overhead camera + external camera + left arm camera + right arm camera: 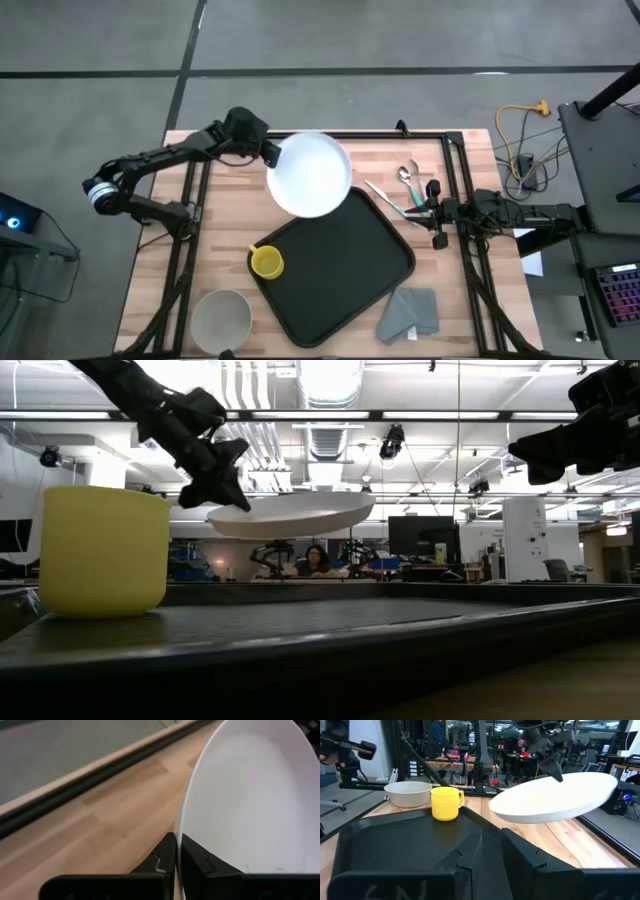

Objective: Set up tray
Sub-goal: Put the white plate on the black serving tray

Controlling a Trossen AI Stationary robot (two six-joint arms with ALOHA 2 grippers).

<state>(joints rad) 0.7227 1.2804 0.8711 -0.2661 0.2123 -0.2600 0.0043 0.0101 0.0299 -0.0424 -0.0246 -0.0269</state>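
High view: white plate (310, 175) held aloft over the tray (335, 262).
Its rim is pinched by the closed left gripper (272, 152); the right gripper (432, 208) is parked partly closed, nothing visibly held.

Left gripper (270, 153) clamped on white plate (312, 176) rim, plate overlapping black tray (345, 270) corner, yellow cup (266, 262) on tray

Both arms are dark, near black, built of slim tubular links with bulkier blocky joints. The left arm (160, 160) carries a pale silver-grey ring at one joint. The left gripper (176, 851) ends in two flat black fingers (194, 856) with angular, stepped inner edges and matte faces.
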